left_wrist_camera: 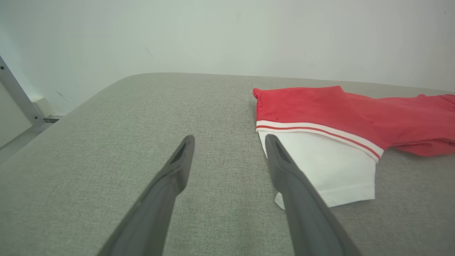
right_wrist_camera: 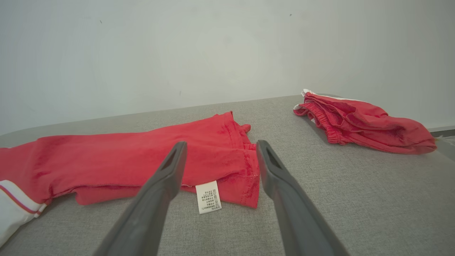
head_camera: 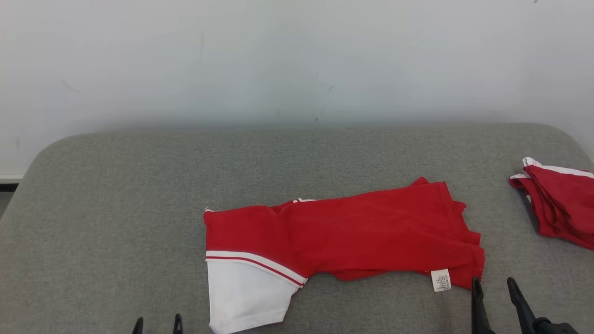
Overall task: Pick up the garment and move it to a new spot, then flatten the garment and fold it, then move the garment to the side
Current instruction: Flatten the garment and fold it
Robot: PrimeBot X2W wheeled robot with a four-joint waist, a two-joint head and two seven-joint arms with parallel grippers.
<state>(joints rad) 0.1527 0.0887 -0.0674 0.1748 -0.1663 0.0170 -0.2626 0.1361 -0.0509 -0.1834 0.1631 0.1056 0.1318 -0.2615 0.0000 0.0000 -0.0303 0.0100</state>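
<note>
A red garment (head_camera: 362,232) with a white sleeve lies folded into a long strip across the middle of the grey padded table (head_camera: 116,195). Its white sleeve (left_wrist_camera: 330,167) sticks out toward the front at the left end, and a white care label (right_wrist_camera: 208,196) hangs at the right end. My left gripper (head_camera: 158,324) stands open just left of the sleeve, above bare table (left_wrist_camera: 106,142). My right gripper (head_camera: 494,285) is open at the garment's (right_wrist_camera: 142,156) right hem, with the label between its fingers in the right wrist view. Neither touches the cloth.
A second red garment (head_camera: 561,204) lies bunched at the table's right edge, also seen in the right wrist view (right_wrist_camera: 359,124). A pale wall (head_camera: 297,60) rises behind the table. A metal frame leg (left_wrist_camera: 17,96) stands off the table's left side.
</note>
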